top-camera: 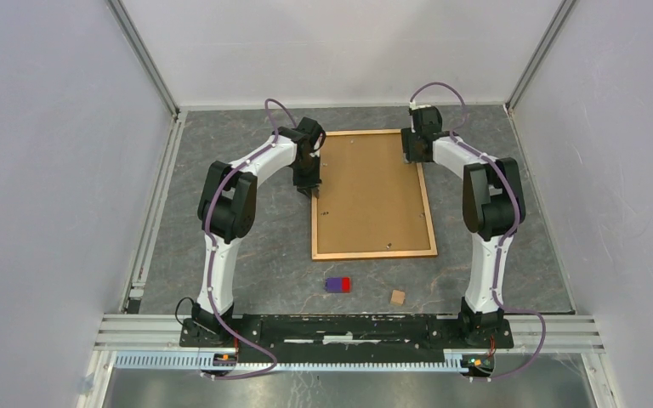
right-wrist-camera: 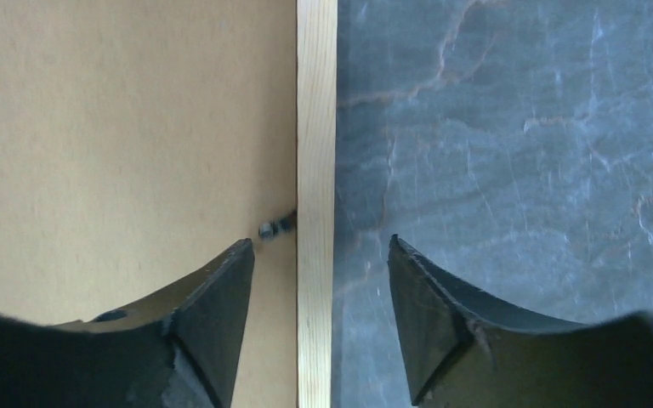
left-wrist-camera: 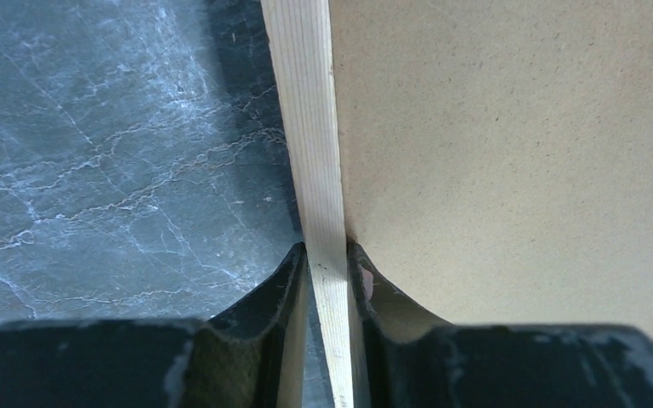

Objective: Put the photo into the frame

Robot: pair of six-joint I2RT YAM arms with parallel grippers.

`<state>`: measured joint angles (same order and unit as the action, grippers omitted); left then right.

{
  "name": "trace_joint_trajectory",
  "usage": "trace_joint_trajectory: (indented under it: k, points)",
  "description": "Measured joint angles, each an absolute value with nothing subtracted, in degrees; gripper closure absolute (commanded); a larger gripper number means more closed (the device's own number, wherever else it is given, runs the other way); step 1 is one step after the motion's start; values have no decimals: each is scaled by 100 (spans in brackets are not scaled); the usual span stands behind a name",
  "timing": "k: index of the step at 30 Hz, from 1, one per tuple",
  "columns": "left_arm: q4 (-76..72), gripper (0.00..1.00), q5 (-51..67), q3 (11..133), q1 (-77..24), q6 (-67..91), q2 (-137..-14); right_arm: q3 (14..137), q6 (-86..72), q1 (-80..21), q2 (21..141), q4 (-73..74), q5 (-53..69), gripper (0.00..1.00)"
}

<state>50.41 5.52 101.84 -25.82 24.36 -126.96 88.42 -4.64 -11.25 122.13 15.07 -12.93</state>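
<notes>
frame flat, board inside, left tool at left rail, right tool seemingly over far-right corner

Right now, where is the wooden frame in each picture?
Top view: the frame lies flat near the centre.
Left wrist: the frame runs up the middle, pinched by the left gripper.
Right wrist: the frame runs up the middle, inside the open right gripper.
Shared landmark: the brown board inside it.
</notes>
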Motion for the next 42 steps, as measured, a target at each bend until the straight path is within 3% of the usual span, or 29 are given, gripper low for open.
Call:
trace_joint_trajectory:
  k: [6, 8, 12, 13, 19, 30, 36, 42]
  points:
    - [5037, 35, 449, 10186, -2582, 2235, -12693, 8180, -454, -1131, 11297, 2137, -1330, 19]
    - [5035, 26, 447, 10186, -2582, 2180, -12689, 7686, -458, -1140, 10733, 2204, -1317, 2]
    - [5043, 2, 443, 10182, -2582, 2043, -12578, 6834, -572, -1149, 9727, 2250, -1310, 2]
    - [5035, 0, 445, 10171, -2582, 2018, -12501, 6652, -585, -1149, 9531, 2244, -1293, 2]
    - [4781, 0, 587, 9741, -2582, 1990, -11356, 5874, -572, -1111, 8980, 2279, -545, 2]
    - [4075, 1, 1328, 9288, -2650, 2005, -9561, 4099, -797, -1111, 8038, 2163, 49, 35]
    - [3900, 2, 1549, 9050, -2659, 2102, -9408, 3468, -1313, -1111, 7579, 1562, 172, 65]
    - [3868, 0, 1546, 8993, -2659, 2119, -9369, 2445, -2370, -1269, 6772, 537, 458, 57]
